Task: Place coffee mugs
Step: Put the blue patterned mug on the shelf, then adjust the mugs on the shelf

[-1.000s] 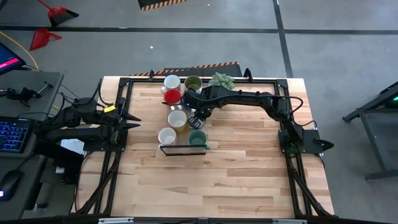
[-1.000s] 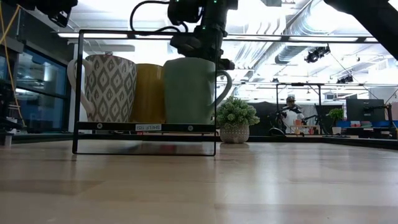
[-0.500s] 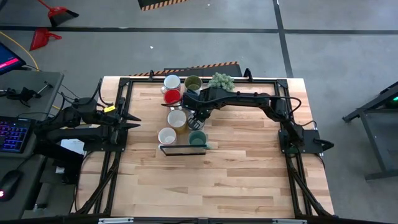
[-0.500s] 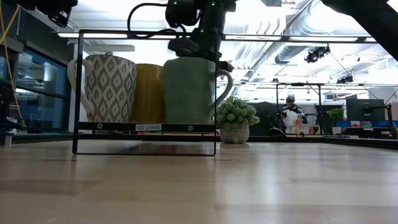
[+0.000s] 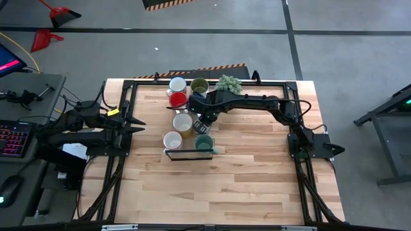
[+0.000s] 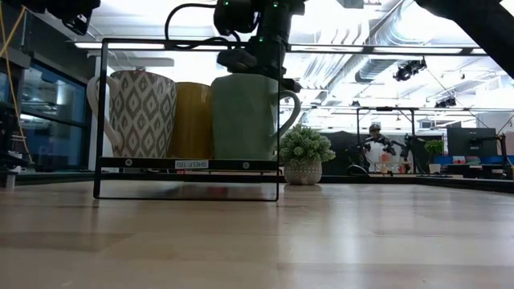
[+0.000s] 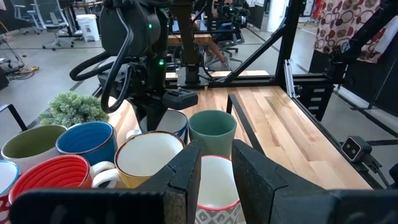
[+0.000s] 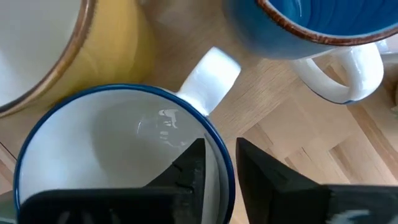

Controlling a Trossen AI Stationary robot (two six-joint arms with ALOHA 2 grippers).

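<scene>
The high view looks straight down from well above, taking in nearly the whole table [image 5: 257,186] and floor on 3 sides. The low view sits at table-top height near one edge, facing level across the boards into the room, very close to a black frame [image 6: 189,120] fronting the mugs [image 6: 249,116]. The left wrist view looks forward across the table at the same mug cluster. The right wrist view looks steeply down, very near, into a blue-rimmed mug [image 8: 118,155].
</scene>
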